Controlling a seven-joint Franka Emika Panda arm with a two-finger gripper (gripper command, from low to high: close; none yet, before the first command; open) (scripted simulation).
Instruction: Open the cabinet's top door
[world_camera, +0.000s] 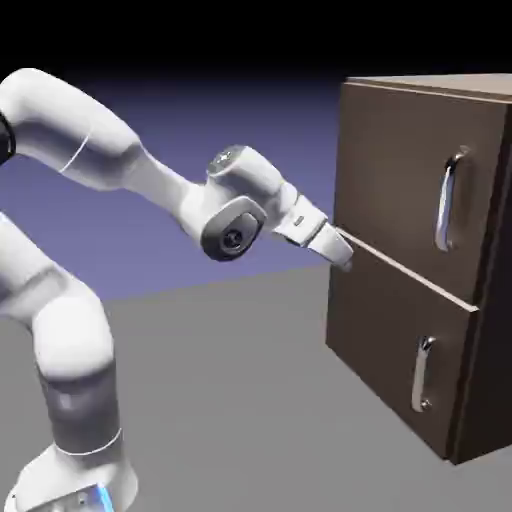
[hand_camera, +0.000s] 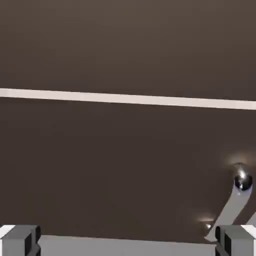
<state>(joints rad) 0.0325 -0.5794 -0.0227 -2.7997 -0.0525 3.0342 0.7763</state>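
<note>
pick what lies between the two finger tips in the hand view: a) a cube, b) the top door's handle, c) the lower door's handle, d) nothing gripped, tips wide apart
d, the gripper stands open with its tips at opposite sides of the view and no thing held between them

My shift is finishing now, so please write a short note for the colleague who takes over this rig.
Gripper: open, nothing between its fingertips. It is near the front of the cabinet, not at a handle.
Top door: closed; its handle is near the exterior view's right edge of the door.
Bottom door: also closed, with its own handle.
Done: no opening yet.
Left: bring the gripper to the top handle, grip it, pull the top door open.
</note>
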